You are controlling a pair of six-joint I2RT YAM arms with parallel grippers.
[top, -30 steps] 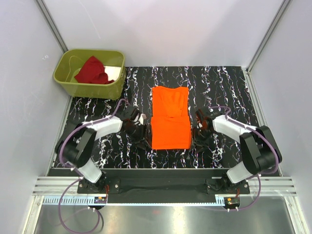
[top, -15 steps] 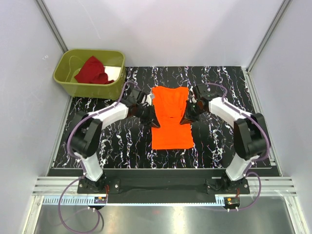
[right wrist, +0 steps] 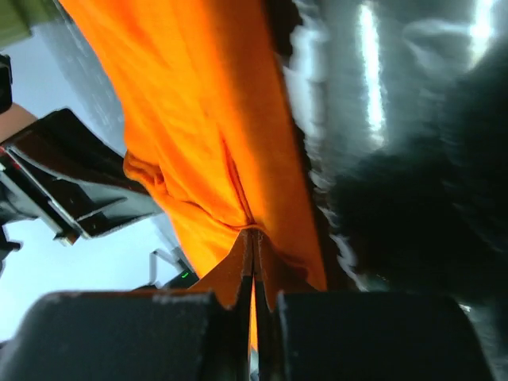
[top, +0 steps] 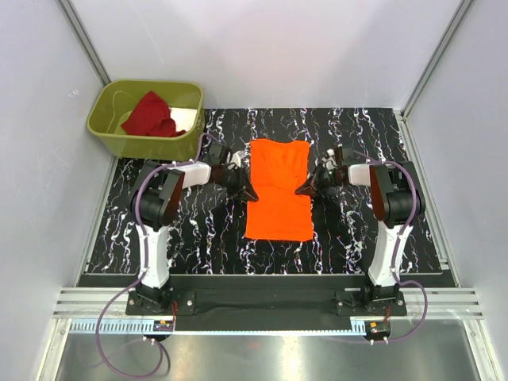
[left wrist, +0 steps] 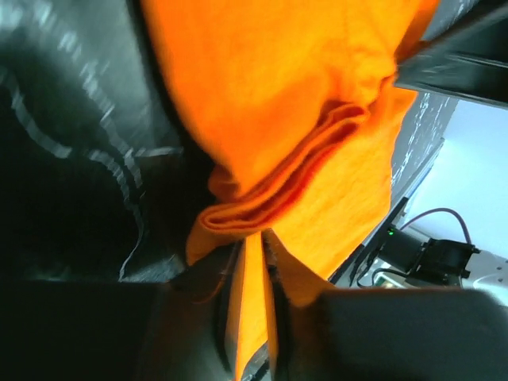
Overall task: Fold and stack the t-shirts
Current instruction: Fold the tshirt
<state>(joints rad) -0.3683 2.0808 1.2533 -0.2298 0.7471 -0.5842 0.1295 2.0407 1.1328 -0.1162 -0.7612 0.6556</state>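
Observation:
The orange t-shirt (top: 278, 190) lies lengthwise in the middle of the black marbled mat (top: 357, 230). My left gripper (top: 248, 191) sits at its left side edge, about halfway along. In the left wrist view that gripper (left wrist: 266, 238) is slightly open at a folded bunch of the orange t-shirt (left wrist: 278, 95). My right gripper (top: 305, 189) is at the opposite side edge. Its wrist view shows the gripper (right wrist: 254, 234) shut tight on a pinch of orange t-shirt (right wrist: 198, 119). The dark red t-shirt (top: 151, 115) lies crumpled in the bin.
An olive-green plastic bin (top: 111, 135) stands at the back left, just off the mat's corner. White walls with metal posts enclose the table on three sides. Both arm bases are bolted to the black rail (top: 262, 300) at the near edge.
Both grippers moved from beside the shirt's near half back to its mid side edges and the right one shut on the cloth. Both arms now reach farther over the mat.

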